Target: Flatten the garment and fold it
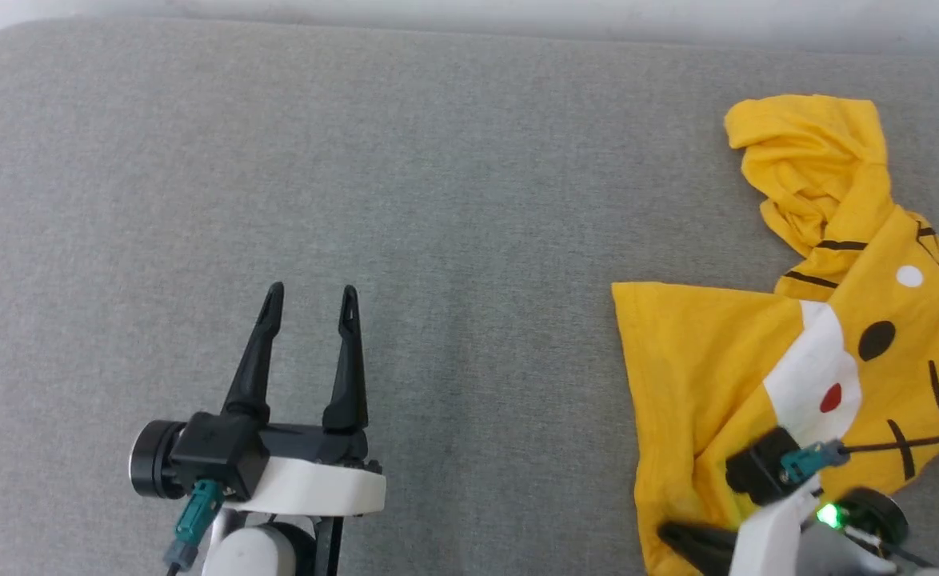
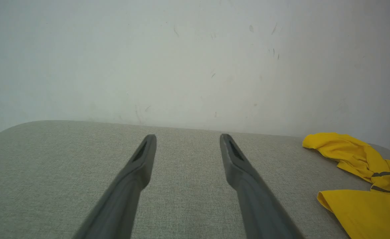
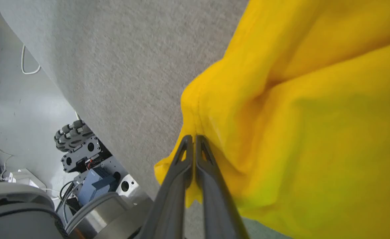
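Nearest my lens, the right gripper [image 3: 193, 137] has its fingers pressed together on a fold at the shirt's [image 1: 701, 376] yellow edge, close to the near edge of the surface [image 1: 437, 200]. I cannot tell whether that fold is raised off the cloth cover. The shirt lies crumpled on the right side of the surface, printed face up: white muzzle, red dot and black stripes show. One bunched part reaches towards the far edge. The left gripper [image 1: 313, 292] hovers over bare grey surface, well apart from the shirt, its fingers spread wide and holding nothing. They point towards the far wall [image 2: 195, 59].
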You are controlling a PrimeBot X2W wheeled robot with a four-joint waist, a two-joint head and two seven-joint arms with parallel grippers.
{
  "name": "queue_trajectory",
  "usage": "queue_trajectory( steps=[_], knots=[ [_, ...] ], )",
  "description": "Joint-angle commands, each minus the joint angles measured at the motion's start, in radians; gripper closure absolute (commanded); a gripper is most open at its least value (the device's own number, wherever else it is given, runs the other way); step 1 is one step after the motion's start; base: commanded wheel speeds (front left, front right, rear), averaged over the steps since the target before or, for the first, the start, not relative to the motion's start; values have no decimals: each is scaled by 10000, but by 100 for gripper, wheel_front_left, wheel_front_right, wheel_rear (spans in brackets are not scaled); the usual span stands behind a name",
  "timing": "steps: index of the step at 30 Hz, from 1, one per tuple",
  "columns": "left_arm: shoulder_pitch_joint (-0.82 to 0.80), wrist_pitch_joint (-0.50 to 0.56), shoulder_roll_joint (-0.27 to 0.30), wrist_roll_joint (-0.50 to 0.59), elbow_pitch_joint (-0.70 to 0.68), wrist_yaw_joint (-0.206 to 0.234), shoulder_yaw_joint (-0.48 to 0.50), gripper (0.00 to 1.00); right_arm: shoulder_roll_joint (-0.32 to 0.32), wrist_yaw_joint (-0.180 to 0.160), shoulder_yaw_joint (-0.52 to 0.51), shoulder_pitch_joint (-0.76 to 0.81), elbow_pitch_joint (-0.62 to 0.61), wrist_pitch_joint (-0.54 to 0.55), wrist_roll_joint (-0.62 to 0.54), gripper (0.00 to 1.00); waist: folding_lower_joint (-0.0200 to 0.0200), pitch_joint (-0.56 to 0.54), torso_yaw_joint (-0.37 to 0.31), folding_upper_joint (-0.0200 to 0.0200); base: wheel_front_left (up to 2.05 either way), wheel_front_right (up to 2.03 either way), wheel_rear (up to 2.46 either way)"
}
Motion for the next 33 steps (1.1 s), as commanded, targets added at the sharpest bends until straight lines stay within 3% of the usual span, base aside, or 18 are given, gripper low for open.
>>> queue_trajectory(
  steps=[1,7,12,16,21,27,33],
  knots=[
    [-171,-47,-23,-74,15,34,-16,0,180,-7,66,-321,89,-297,19,0,-1,36,64,-1,0,0,0],
    [-140,-47,-25,-103,48,66,2,0,423,-7,-163,-1206,-259,-1059,271,0,-1,-48,11,-1,0,0,0],
    [-147,-47,-25,-53,-6,50,16,0,966,-7,-1546,-1430,-916,-1865,-33,0,-1,-123,-144,-1,0,0,0],
    [-93,-47,-24,28,-129,30,56,0,1646,-7,-2937,-1101,-1382,-2775,-1006,0,-1,-106,-280,-1,0,0,0],
    [25,-47,15,189,-428,4,161,0,3151,-7,-4815,-476,-1770,-4764,-2770,0,-1,24,-554,-1,0,0,0],
    [297,-47,21,266,-607,-126,182,0,4070,-7,-5695,328,-1394,-6449,-4014,0,-1,154,-840,-1,0,0,0],
    [300,-47,79,468,-596,-254,145,0,4218,-7,-5787,707,-728,-7227,-3597,0,-1,241,-1195,-1,0,0,0]
  ],
)
